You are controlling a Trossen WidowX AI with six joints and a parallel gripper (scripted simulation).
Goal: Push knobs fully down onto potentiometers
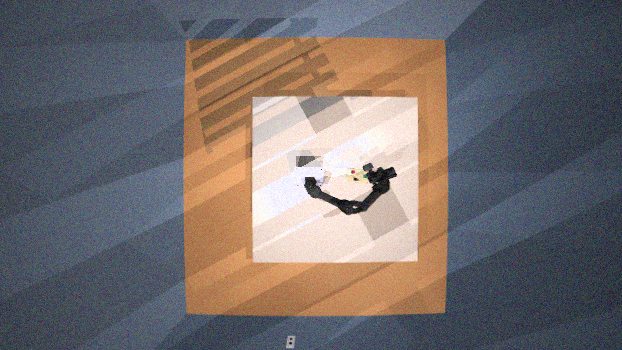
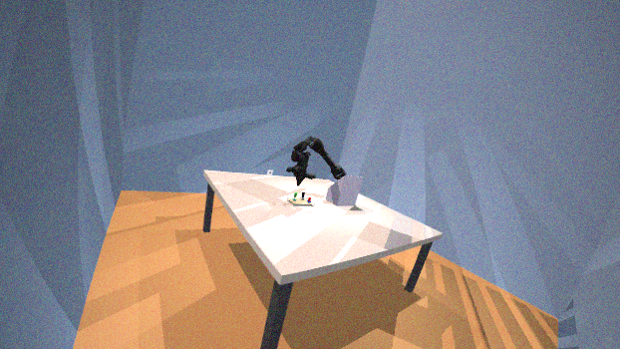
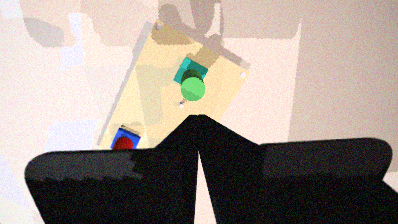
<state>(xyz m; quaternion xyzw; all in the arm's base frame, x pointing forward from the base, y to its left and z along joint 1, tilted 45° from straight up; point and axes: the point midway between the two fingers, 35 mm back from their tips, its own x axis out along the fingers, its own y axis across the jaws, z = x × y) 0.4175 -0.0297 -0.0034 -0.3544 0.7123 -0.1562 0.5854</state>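
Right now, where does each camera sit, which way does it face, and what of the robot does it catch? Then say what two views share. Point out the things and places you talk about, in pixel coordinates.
Top: high overhead, facing down on the table (image 1: 300, 240) (image 2: 319, 239); the whole arm (image 1: 372, 201) (image 2: 325, 156) shows.
Exterior: off to one side, looking across the table; arm and tool (image 2: 298, 183) (image 3: 196, 122) show.
Wrist: on the arm's end, looking past the shut fingers at the board (image 3: 155, 75) (image 2: 299, 201).
Top and exterior share the arm.

Colours of the circuit board and its knobs

Board (image 1: 357, 176) (image 2: 301, 202) (image 3: 160, 90) is pale yellow; one knob (image 3: 193, 89) is green, another knob (image 3: 123, 143) is red.
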